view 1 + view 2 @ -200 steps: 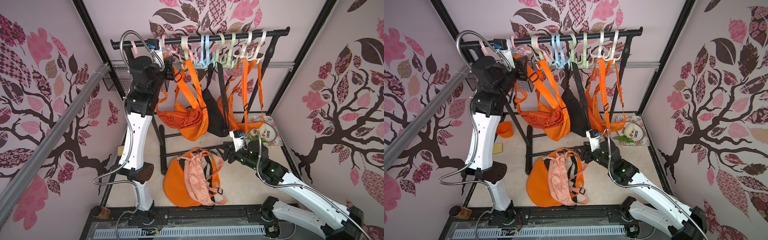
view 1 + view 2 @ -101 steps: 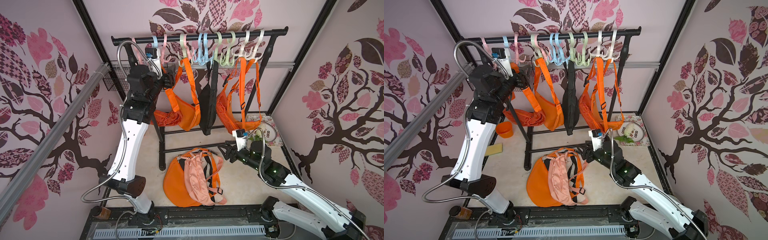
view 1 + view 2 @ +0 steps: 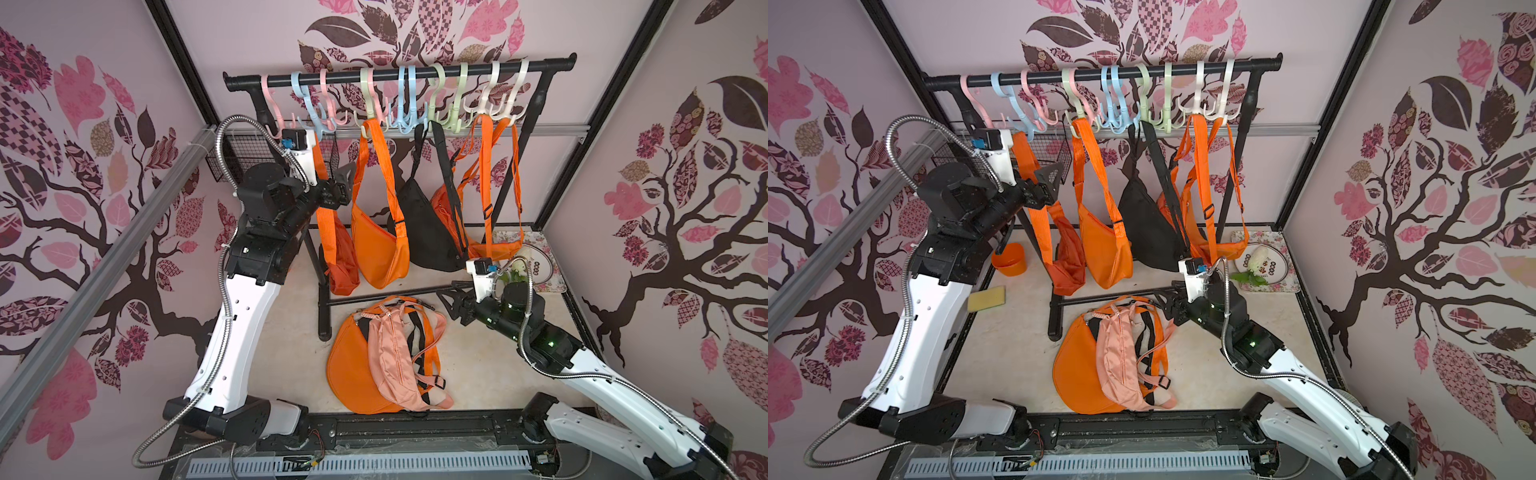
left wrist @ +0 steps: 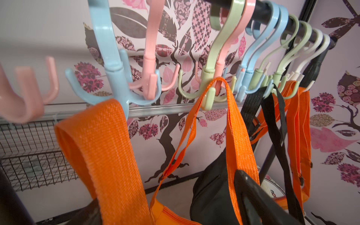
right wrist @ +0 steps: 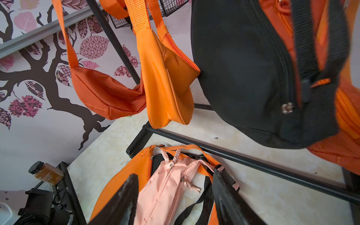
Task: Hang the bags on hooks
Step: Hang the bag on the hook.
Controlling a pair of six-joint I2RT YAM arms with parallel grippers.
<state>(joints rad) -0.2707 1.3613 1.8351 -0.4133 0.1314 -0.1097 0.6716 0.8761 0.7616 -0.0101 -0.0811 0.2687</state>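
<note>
The dark orange bag [image 3: 343, 266] is seen hanging at the left end of the rack, its broad woven strap [image 4: 101, 140] looped over a prong of a blue hook [image 4: 115, 78] on the black rail [image 3: 540, 64]. The left gripper [image 3: 341, 185] is held beside that strap with its jaws spread wide. In the left wrist view the webbing passes between them unpinched, so the bag appears to be carried by the hook alone.

2 more bags are left on the table [image 3: 291, 332]: a pink bag [image 3: 395, 353] laid across a bright orange bag [image 3: 349, 374], with their straps mixed together. The right gripper [image 5: 175, 174] is poised low over the pink one, its fingers parted and nothing clasped.

These bags are judged to be light, soft and limp, so a body that is pinched would probably sag and fold. The webbing is flat, ribbed and unlikely to slip. A grip is best taken on 1 strap only, near the top of its loop, so that an open bight is offered to a prong. Because the straps overlap, a neighbouring bag could be dragged along if 2 bands are caught.
</note>
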